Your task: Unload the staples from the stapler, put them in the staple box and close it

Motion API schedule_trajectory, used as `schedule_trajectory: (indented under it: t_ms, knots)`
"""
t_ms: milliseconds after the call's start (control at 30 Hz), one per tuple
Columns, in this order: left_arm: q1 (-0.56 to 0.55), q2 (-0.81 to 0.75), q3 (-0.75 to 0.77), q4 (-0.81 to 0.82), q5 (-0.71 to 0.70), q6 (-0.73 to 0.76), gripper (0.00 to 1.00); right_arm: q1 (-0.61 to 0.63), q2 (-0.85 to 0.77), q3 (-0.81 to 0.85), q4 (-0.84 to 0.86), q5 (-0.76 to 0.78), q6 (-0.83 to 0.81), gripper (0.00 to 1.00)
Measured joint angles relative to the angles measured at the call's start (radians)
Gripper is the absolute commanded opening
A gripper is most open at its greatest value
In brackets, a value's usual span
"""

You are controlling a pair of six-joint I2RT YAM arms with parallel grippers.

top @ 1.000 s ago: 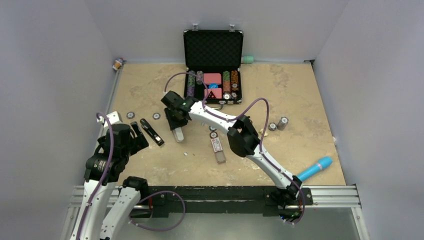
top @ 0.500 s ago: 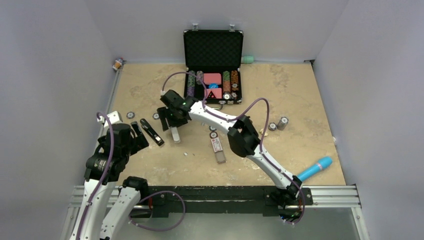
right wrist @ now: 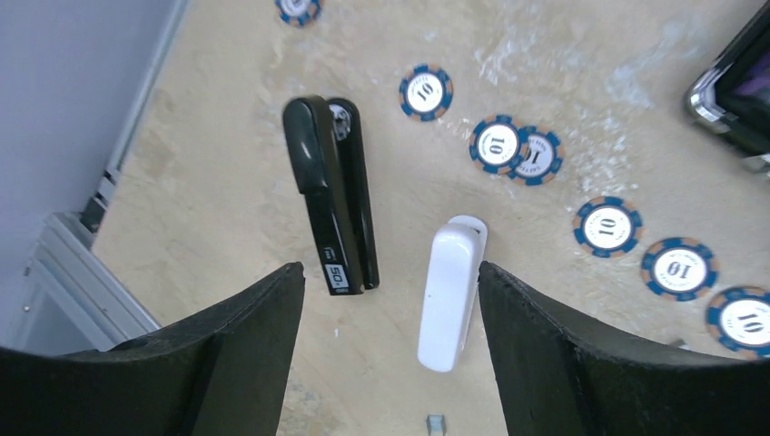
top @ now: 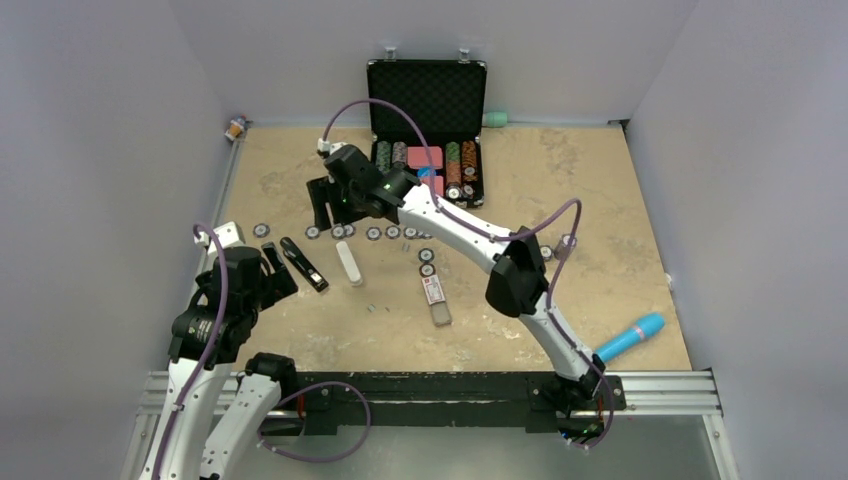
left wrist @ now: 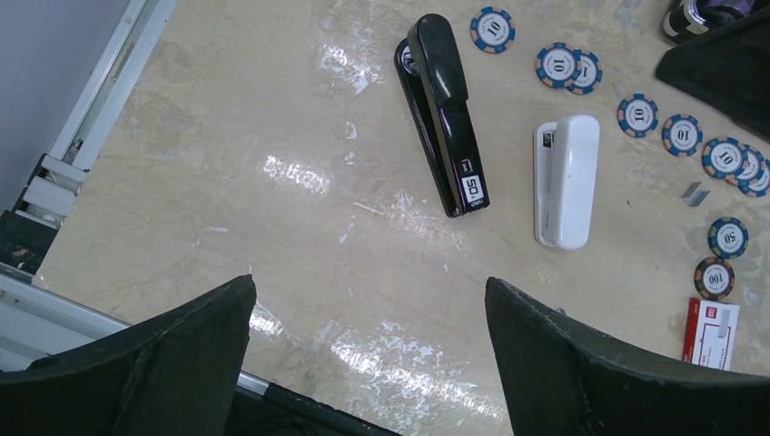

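Observation:
The black stapler [top: 303, 265] lies closed on the table at the left, also seen in the left wrist view [left wrist: 445, 118] and the right wrist view [right wrist: 331, 204]. A tiny silvery strip of staples [top: 372, 307] lies loose on the table, below a white oblong bar [top: 349, 263] [right wrist: 452, 295]; the staples [right wrist: 436, 423] sit at the right wrist view's bottom edge. My right gripper [top: 322, 207] [right wrist: 389, 272] hovers open above the stapler and bar, holding nothing. My left gripper [top: 273, 264] [left wrist: 369, 282] is wide open and empty, near the stapler's near-left side.
An open black case [top: 427, 130] of poker chips stands at the back. A row of loose chips [top: 372, 232] runs right of the stapler. A small staple box [top: 433, 290] lies mid-table and a blue cylinder [top: 630, 337] at the right front. The rail [top: 430, 385] borders the near edge.
My right gripper has opened, let go of the white bar, and risen almost straight up. The bar now lies flat on the table. The left arm has not moved.

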Motion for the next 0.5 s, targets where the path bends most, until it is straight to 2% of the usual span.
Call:
schedule_trajectory:
  t_ms: [67, 100, 200, 233, 333, 500]
  knots:
    - [0.000, 0.000, 0.000, 0.000, 0.001, 0.000, 1.00, 0.000, -0.053, -0.018, 0.015, 0.028, -0.018, 0.74]
    - [0.000, 0.000, 0.000, 0.000, 0.001, 0.000, 1.00, -0.001, -0.073, -0.023, 0.021, 0.042, -0.026, 0.78]
    - [0.000, 0.000, 0.000, 0.000, 0.002, 0.000, 1.00, -0.003, -0.137, -0.042, 0.037, 0.078, -0.055, 0.96]
    - [0.000, 0.000, 0.000, 0.000, 0.002, 0.000, 1.00, -0.005, -0.160, -0.061, 0.051, 0.085, -0.066, 0.98]
    - [0.000, 0.000, 0.000, 0.000, 0.003, 0.000, 1.00, -0.016, -0.247, -0.174, 0.103, 0.094, -0.074, 0.99]
    - [0.000, -0.002, 0.000, 0.000, 0.003, 0.000, 1.00, -0.084, -0.397, -0.452, 0.207, 0.056, -0.072, 0.99]
